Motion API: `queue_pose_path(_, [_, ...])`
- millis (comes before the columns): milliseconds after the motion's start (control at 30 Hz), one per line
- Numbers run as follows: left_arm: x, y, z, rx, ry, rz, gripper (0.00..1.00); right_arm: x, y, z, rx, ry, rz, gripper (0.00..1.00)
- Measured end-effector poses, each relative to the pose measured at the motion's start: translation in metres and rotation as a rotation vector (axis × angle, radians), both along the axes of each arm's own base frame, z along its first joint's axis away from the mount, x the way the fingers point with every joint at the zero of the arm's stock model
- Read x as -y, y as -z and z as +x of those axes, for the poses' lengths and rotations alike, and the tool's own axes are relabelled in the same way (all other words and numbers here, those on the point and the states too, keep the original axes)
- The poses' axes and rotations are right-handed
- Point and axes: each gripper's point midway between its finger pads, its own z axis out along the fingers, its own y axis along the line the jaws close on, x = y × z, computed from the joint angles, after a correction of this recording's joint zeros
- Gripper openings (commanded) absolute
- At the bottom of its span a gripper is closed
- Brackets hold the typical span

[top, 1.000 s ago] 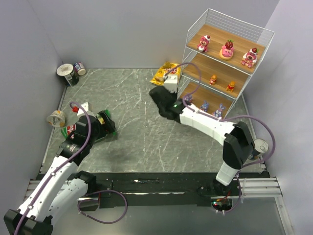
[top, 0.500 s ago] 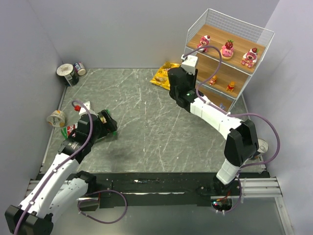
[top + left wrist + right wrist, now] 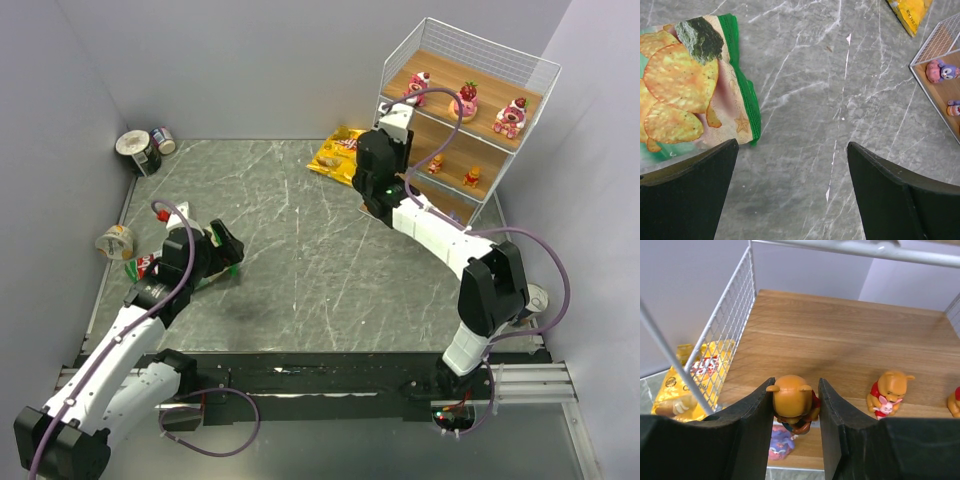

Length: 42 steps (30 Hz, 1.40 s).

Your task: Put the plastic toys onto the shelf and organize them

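Movement is seen first in the overhead view. The right end effector [image 3: 393, 122], which a second ago was low beside the bottom board, is now raised to the left end of the middle board of the tall white wire-frame shelf with three wooden boards [image 3: 540, 75]. Three pink-and-red strawberry-like plastic toys [image 3: 464, 100] are lined up on the top board. Two small orange plastic bear toys [image 3: 436, 163] are stood on the middle one, and the bottom board is largely hidden by the arm. The left end effector [image 3: 225, 243] is held above the green chip bag [image 3: 230, 268] on the grey marbled counter [image 3: 300, 270] and is little shifted.

In the left wrist view, the left end effector [image 3: 790, 195] is spread wide, with nothing between its fingers [image 3: 690, 195]. The green chip bag [image 3: 685, 85] lies just beyond the left finger. Two purple-pink plastic toys [image 3: 942, 71] are glimpsed on the shelf's bottom board at the right edge.

In the right wrist view, a third orange bear toy [image 3: 791, 397] is clamped by the half-closed right end effector [image 3: 795, 387] at the front left edge of the middle board [image 3: 840, 330]. Whether it touches the wood cannot be told. The other orange bears [image 3: 888, 392] are stood to its right, and a purple toy is seen below. The lift is judged to have brought the toy to its own row. Once it is set down and released at the left end, the orange row would be completed.
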Motion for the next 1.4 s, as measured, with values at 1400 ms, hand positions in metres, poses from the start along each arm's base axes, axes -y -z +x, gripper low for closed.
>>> queue_pose_path(1400, [-0.004, 0.001, 0.005, 0.0, -0.016, 0.0, 0.96, 0.001, 0.04, 0.023, -0.046, 0.037, 0.074, 0.14])
